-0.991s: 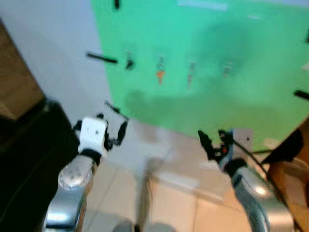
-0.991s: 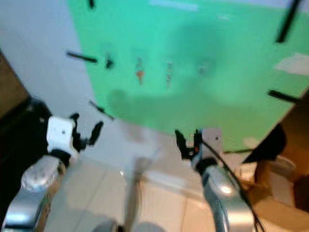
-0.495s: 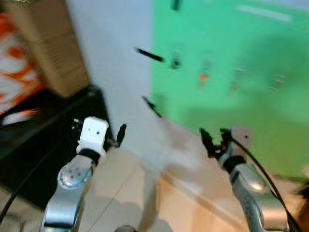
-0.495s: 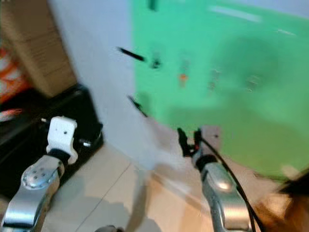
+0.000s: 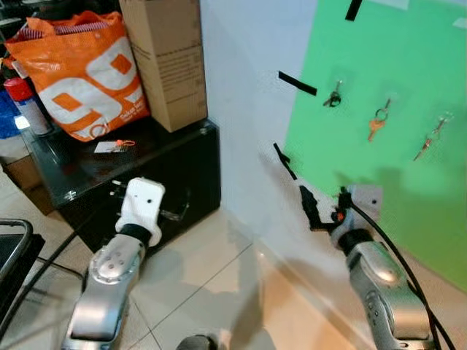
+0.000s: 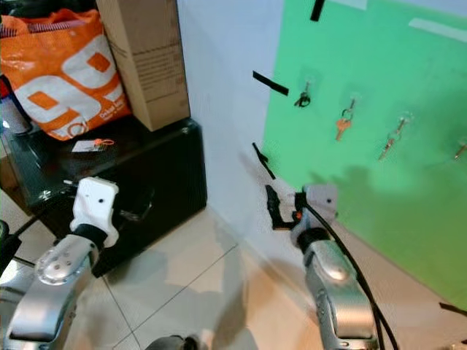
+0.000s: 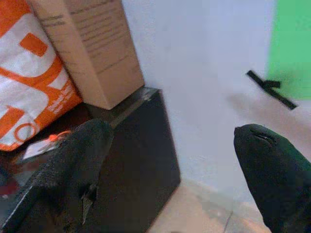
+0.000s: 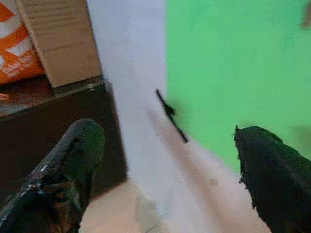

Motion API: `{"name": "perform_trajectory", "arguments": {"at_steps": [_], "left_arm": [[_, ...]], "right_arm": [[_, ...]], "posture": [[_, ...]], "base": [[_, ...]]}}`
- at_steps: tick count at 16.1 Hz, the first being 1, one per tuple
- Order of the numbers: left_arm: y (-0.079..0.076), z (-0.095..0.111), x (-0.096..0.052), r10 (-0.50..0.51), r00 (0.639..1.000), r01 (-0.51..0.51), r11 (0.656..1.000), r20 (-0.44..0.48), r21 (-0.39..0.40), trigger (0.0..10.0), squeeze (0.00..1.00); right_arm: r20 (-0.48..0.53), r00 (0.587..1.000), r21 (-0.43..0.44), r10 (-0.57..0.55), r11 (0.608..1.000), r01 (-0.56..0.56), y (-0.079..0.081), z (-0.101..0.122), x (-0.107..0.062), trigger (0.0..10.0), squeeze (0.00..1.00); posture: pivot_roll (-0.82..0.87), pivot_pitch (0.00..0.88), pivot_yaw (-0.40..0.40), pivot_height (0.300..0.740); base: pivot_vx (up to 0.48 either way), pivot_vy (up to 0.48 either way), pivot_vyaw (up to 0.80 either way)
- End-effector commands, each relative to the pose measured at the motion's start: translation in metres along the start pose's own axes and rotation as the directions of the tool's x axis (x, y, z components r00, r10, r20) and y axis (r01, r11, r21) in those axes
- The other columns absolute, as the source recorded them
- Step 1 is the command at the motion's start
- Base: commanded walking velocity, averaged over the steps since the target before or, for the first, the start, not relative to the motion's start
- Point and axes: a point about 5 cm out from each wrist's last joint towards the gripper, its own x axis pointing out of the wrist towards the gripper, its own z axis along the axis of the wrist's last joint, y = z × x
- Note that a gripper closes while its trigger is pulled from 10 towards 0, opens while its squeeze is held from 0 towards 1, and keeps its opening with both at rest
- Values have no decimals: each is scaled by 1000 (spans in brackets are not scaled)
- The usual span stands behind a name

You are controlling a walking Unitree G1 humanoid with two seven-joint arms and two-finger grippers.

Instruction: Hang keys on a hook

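Hanging on the green board [image 5: 394,65], four key sets show on small hooks: a dark set [image 5: 333,95] nearest the board's left edge, an orange-headed key [image 5: 376,125] beside it, and a silvery set [image 5: 429,141] and one more farther right. Left of the board, against the white wall, stands a black cabinet [image 5: 146,182] carrying an orange shopping bag [image 5: 76,73], a cardboard box [image 5: 168,58] and what looks like a small tagged item [image 5: 111,146]. The left pincer [image 7: 170,170] is spread open and empty near the cabinet; the right pincer [image 8: 170,165] is likewise released, held below the board.
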Motion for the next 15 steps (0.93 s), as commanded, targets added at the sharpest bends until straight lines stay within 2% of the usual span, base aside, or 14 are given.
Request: {"name": "perform_trajectory", "arguments": {"at_steps": [1,2,4,7,15], "left_arm": [[2,1,2,10,1000,-10,1000,10,9,10000,0],[2,1,2,17,1000,-17,1000,4,18,10000,0],[4,1,-2,16,1000,-16,1000,10,3,10000,0],[4,0,-3,14,1000,-14,1000,9,-2,10000,0],[5,2,-5,26,1000,-26,1000,17,-9,10000,0]], "right_arm": [[23,1000,-42,-8,999,9,2,1,0,10000,1000],[17,999,-26,39,999,-39,6,1,1,10000,1000],[-5,1000,-50,20,999,-20,9,0,4,10000,1000],[-17,999,1,38,999,-38,9,-3,4,10000,1000],[-21,995,-4,94,996,-95,14,-4,8,10000,1000]], "posture": [[-49,0,5,740],[-37,0,0,740],[-31,0,-5,740],[-33,0,-6,740],[-16,0,-24,740]], "base": [[0,0,0],[0,0,0],[0,0,0],[285,0,0],[303,0,800]]}}
